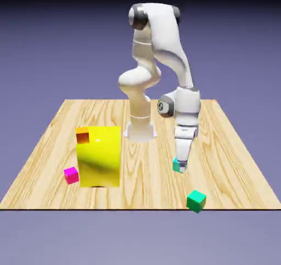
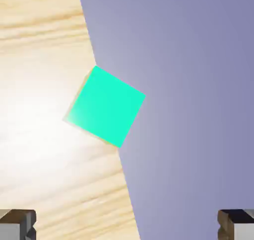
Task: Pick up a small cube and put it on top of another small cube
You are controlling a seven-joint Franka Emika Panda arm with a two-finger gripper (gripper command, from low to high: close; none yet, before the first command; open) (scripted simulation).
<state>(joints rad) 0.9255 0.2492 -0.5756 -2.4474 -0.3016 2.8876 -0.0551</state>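
Note:
The small emerald-green cube (image 1: 196, 200) sits at the table's near edge, toward the exterior view's right. In the hand view this green cube (image 2: 105, 107) lies across the table's rim with about half of it past the wood. It is ahead of the fingers and apart from them. The other small cube, turquoise-cyan (image 1: 176, 165), rests further in on the table. My gripper (image 1: 181, 158) points down, and its tips overlap that cube in the exterior view. How high the tips hang I cannot tell. The gripper (image 2: 127, 226) is open, with nothing between its fingers (image 2: 17, 224).
A tall yellow block (image 1: 99, 156) stands at the exterior view's left with an orange cube (image 1: 83, 136) at its top corner. A magenta cube (image 1: 71, 174) lies beside its base. The table's front edge (image 1: 137, 208) runs beneath the green cube.

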